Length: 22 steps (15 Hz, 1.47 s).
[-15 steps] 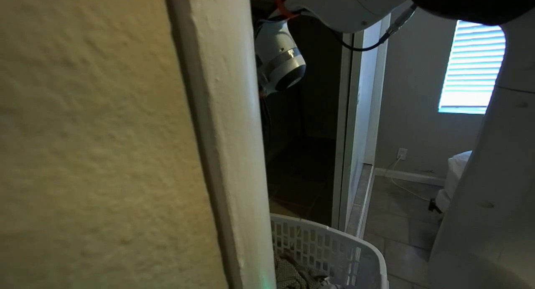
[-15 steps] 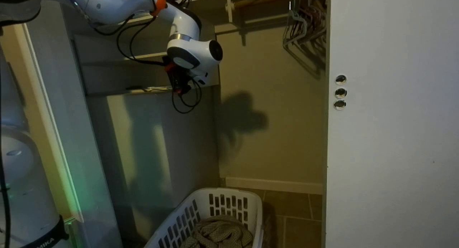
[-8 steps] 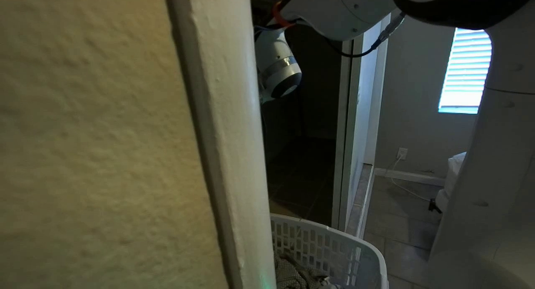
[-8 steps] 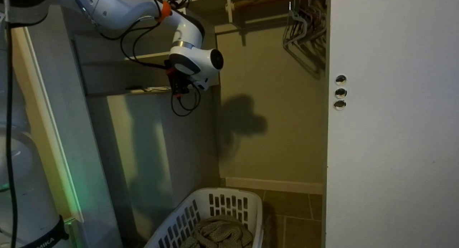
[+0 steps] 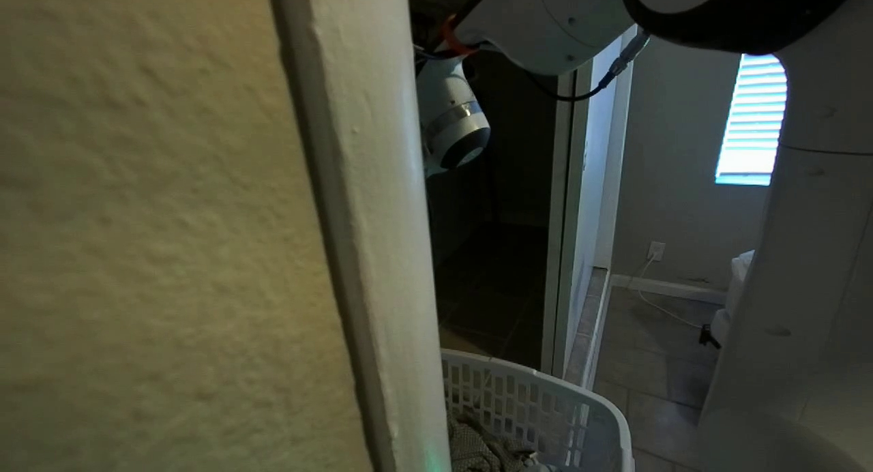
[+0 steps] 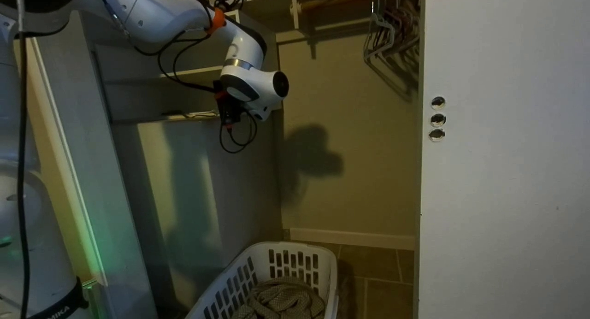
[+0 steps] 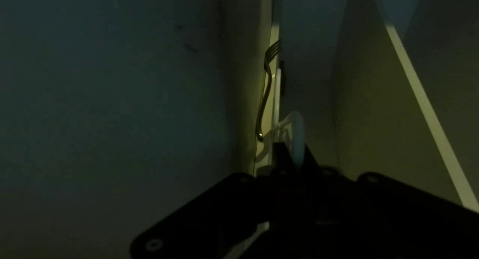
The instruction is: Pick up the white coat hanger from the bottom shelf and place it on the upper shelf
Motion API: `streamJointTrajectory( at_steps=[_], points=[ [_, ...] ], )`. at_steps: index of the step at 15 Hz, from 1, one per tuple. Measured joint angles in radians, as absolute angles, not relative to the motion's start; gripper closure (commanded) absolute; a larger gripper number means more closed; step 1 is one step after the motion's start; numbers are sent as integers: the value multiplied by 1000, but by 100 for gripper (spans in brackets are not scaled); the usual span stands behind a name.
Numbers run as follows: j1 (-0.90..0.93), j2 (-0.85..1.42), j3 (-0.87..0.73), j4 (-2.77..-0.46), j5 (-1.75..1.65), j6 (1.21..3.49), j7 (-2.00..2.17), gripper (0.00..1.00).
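Between the black fingertips of my gripper (image 7: 293, 150) the white coat hanger (image 7: 298, 133) shows as a pale curved bar, and the jaws are shut on it. Part of the hanger extends back along the bottom shelf (image 7: 275, 31), seen edge-on; the rest is behind the fingers. The upper shelf (image 7: 421, 90) runs as a light diagonal edge to the right in the wrist view. In an exterior view the bottom shelf (image 6: 182, 119) is level with my gripper, and the upper shelf (image 6: 196, 72) is above it. A wall post hides the gripper in an exterior view.
A fork (image 7: 266, 90) lies on the bottom shelf's edge close to the hanger. Below stands a white laundry basket (image 6: 333, 268) with cloth in it. Several hangers (image 6: 389, 38) hang from a rod near the door (image 6: 498, 180). Cables loop below the wrist.
In both exterior views the arm has come down a little, the forearm and wrist sitting lower than a second ago. The basket and hanging hangers have stayed put.
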<state>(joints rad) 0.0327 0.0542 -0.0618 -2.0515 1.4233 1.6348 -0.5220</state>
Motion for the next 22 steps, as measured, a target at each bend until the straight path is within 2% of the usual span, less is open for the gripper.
streamJointTrajectory(
  at_steps=[6,12,22],
  points=[
    [-20,52,-73,-2051,1445,1515,-530,98],
    [-115,39,-141,-2077,1418,1283,-593,98],
    [-214,42,-228,-2130,1215,1000,-702,98]
  ],
)
